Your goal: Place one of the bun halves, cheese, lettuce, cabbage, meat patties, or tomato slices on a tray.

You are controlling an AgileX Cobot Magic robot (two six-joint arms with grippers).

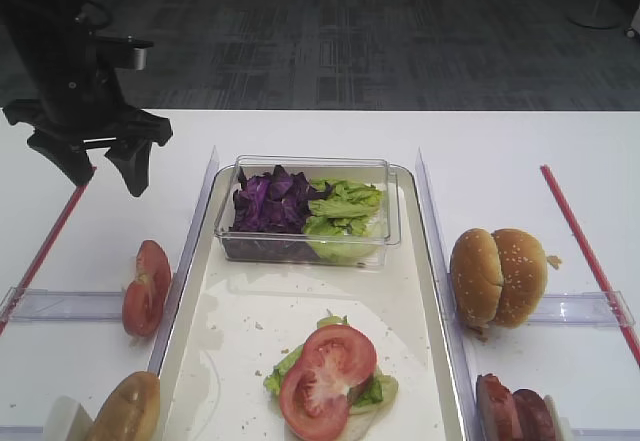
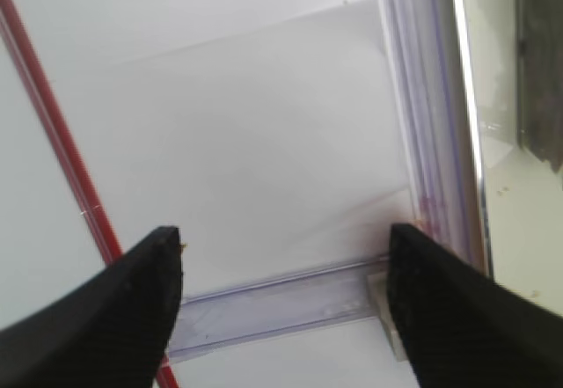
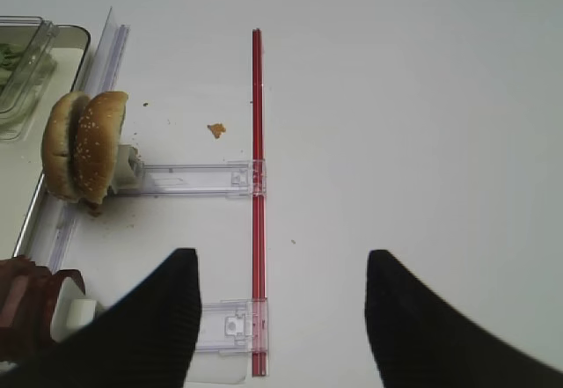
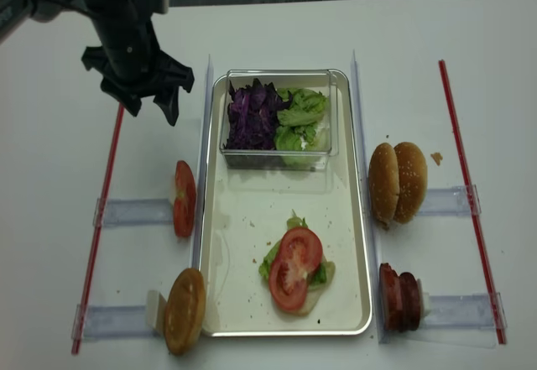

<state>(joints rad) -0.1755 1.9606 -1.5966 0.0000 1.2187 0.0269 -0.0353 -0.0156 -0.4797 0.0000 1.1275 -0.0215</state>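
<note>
The cream tray lies in the middle. On its near end two tomato slices top lettuce and a pale bun base. A clear box at its far end holds purple cabbage and green lettuce. Left of the tray stand tomato slices and a bun half. To its right are bun halves and meat patties. Cheese is out of view. My left gripper hangs open and empty over the far-left table. My right gripper is open, empty, right of the bun halves.
Red strips run along both sides of the table. Clear plastic holders cross between the strips and the tray. A crumb lies near the right buns. The tray's rim passes right of my left fingers.
</note>
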